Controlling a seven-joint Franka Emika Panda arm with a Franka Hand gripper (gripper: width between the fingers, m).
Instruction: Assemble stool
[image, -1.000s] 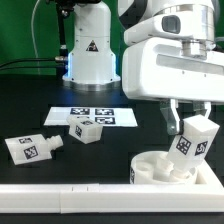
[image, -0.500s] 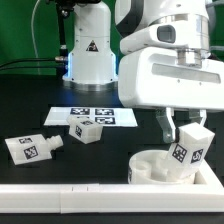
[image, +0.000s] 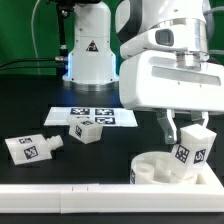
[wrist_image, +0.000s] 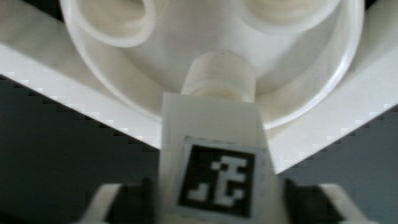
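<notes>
My base (image: 92, 62), upper centre, is a glossy white column with a black triangular sticker (image: 89, 45) and a blue-lit ring (image: 69, 62). At right, my hand housing (image: 175, 85) is boxy white, fingers (image: 166, 128) silvery.

Readable words or numbers: none | Sign: black triangle warning symbol on the rounded white robot base (image: 90, 47) | Tags: black-and-white square codes on the flat white marker board (image: 95, 116) | Tags: two visible on each stubby white plastic stool leg: lying leg (image: 30, 148), middle leg (image: 87, 129), standing leg (image: 190, 145) | Wrist view: standing leg (wrist_image: 219, 178) tag, blurred

Smooth white plastic seat (image: 150, 168) and leg (image: 191, 144); matt black table (image: 100, 152).
</notes>
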